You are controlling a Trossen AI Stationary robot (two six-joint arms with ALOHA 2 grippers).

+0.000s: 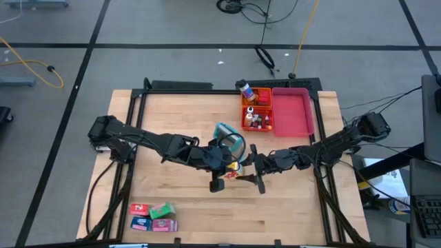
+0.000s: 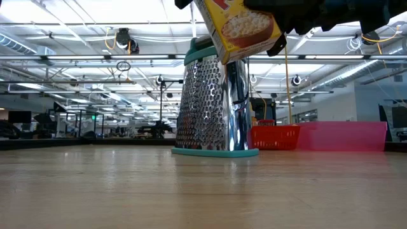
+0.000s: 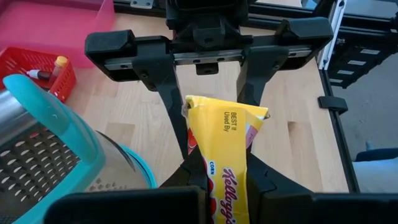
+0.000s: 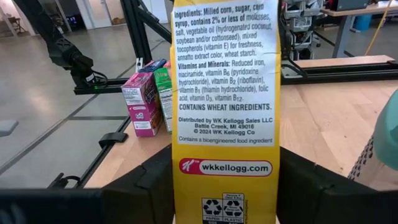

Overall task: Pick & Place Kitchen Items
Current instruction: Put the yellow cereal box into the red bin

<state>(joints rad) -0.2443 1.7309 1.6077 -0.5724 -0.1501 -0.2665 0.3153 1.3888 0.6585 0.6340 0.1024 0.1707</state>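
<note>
In the middle of the high view, just below the grater [image 1: 229, 140], the left gripper [image 3: 214, 186] squeezes the yellow box [image 3: 225, 155] in the air while the right gripper [image 3: 211, 102] closes around its other end, likely to take it.

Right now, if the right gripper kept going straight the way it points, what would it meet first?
The yellow cereal box, directly ahead of the right gripper and held off the table by the left gripper. The left gripper itself likely comes next.
</note>
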